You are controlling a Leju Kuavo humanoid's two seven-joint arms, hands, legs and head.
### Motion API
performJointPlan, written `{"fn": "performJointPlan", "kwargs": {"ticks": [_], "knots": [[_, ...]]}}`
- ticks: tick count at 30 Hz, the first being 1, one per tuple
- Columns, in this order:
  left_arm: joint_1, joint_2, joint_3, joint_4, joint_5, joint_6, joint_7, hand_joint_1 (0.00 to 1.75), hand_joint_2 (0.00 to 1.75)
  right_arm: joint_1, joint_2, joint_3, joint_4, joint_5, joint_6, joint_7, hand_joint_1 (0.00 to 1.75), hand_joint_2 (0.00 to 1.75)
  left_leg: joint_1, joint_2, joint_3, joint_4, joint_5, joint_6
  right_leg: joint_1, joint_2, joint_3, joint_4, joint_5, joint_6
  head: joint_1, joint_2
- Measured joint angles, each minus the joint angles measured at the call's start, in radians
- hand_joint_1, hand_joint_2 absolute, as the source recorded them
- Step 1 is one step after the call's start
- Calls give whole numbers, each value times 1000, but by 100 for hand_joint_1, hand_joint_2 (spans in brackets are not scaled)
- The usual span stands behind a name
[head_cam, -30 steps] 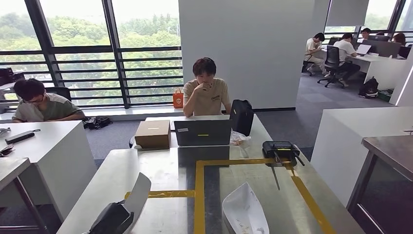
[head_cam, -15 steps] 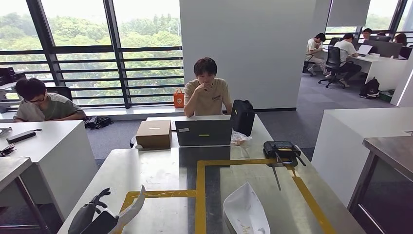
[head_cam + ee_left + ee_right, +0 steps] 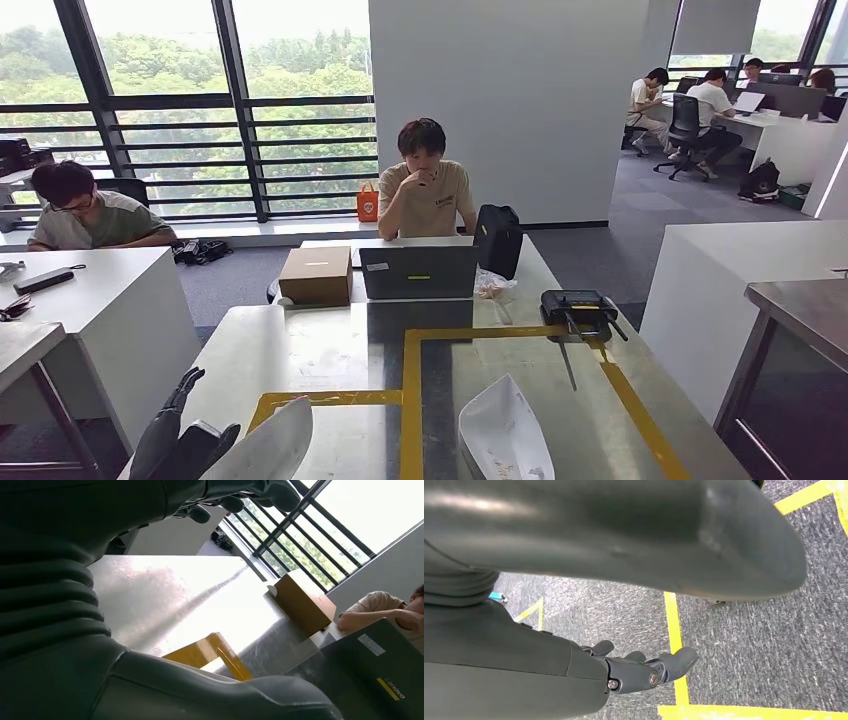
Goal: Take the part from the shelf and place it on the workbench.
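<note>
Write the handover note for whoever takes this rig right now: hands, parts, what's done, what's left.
Left hand: holds nothing, fingers apart, at the near left edge of the workbench, right beside the white part.
Right hand: hangs low over the carpeted floor, holds nothing.
Parts: the white part lies on the workbench by the left hand; I cannot tell whether they touch. A second white part lies inside the yellow tape outline.
Done: the part looks set down and let go.
Left: probably draw the left hand clear and check that the part rests steady.
</note>
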Motion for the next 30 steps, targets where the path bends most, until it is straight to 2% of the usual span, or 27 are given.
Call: {"fn": "performJointPlan", "kwargs": {"ticks": [3,4,5,6,7,9,10,11,12,14,15,16,17,20,21,22,24,25,26,27,28,30], "knots": [[10,4,19,-21,26,3,-18,0,0,0,4,0,0,5,1,-3,0,0,-3,0,0,-1,3,8,-2,0,2,-3,4,6,0,0],[14,6,25,-32,33,6,-23,0,0,0,5,0,0,6,1,-3,0,0,1,1,4,-8,10,10,-2,0,2,-3,4,9,0,0],[17,7,30,-44,38,11,-27,0,0,0,5,0,0,6,1,-3,0,0,5,2,7,-17,18,13,-1,0,0,3,-4,13,0,0],[21,8,35,-56,41,17,-30,0,0,0,6,0,0,6,1,-3,0,0,9,3,9,-26,25,17,0,-1,-9,25,-24,18,0,0],[26,8,39,-69,43,25,-32,0,0,0,6,0,0,7,1,-3,0,0,14,5,9,-32,30,19,-1,-1,-26,67,-54,22,0,0],[40,10,45,-93,39,43,-36,0,0,1,6,0,0,7,1,-1,0,0,16,8,3,-32,34,21,-8,-2,-76,193,-124,33,1,0],[49,10,47,-105,35,52,-37,0,0,2,6,0,0,7,1,0,0,0,18,9,0,-30,35,20,-13,-3,-94,242,-141,38,1,0],[57,11,48,-116,31,60,-37,0,0,3,6,0,0,7,0,1,0,0,20,10,-5,-27,36,17,-19,-3,-96,260,-142,44,1,0],[64,11,49,-128,26,67,-37,0,0,4,5,0,0,6,0,1,0,0,25,9,-10,-22,37,13,-24,-4,-79,237,-124,50,1,0],[71,13,49,-152,17,77,-36,0,0,2,6,0,0,6,1,-1,0,0,35,7,-22,-9,38,-1,-34,-7,-4,110,-76,63,1,0],[73,15,50,-165,14,80,-35,0,0,1,7,0,0,6,2,-4,0,0,37,6,-28,-2,38,-10,-35,-5,24,59,-57,64,1,0],[74,17,50,-177,12,82,-35,0,0,0,8,0,0,6,4,-7,0,0,37,5,-32,4,38,-20,-35,-3,41,28,-50,60,1,0],[75,19,50,-187,11,84,-34,0,0,0,9,0,1,6,6,-9,0,0,35,4,-35,6,40,-29,-33,0,42,22,-51,51,1,0],[80,24,50,-209,4,86,-32,0,0,0,9,0,1,6,11,-10,0,0,37,2,-43,6,46,-51,-31,0,27,24,-40,17,-1,0],[83,27,50,-214,2,87,-30,0,0,0,9,0,1,6,12,-11,0,0,39,2,-52,20,29,-55,-31,-2,21,20,-32,6,-2,0],[86,29,50,-219,1,88,-29,0,0,0,9,0,1,6,12,-11,0,0,39,2,-66,54,-3,-56,-30,-4,14,17,-23,-3,-2,0],[92,31,50,-228,-1,90,-25,0,0,1,9,0,1,6,12,-11,0,0,37,2,-106,176,-94,-56,-25,-5,-6,16,-7,-12,-3,0],[97,32,50,-234,-2,90,-22,0,0,1,9,0,1,6,13,-11,0,0,35,2,-122,239,-127,-55,-21,-5,-17,16,2,-15,-3,0],[102,32,50,-239,-3,91,-18,0,0,1,9,0,1,6,13,-11,0,0,33,2,-125,278,-142,-52,-18,-5,-28,17,10,-17,-3,0],[108,33,50,-244,-4,91,-15,0,0,1,9,0,1,6,13,-11,0,0,30,2,-111,284,-137,-48,-14,-5,-39,17,19,-18,-3,0],[113,34,50,-250,-5,92,-12,0,0,1,9,0,1,6,13,-11,0,0,27,2,-82,257,-119,-42,-11,-5,-49,17,27,-18,-3,0],[117,37,51,-263,-7,93,-8,0,0,1,11,0,1,6,13,-11,0,0,19,1,14,129,-84,-24,-7,-5,-65,18,43,-15,-3,0]]}}
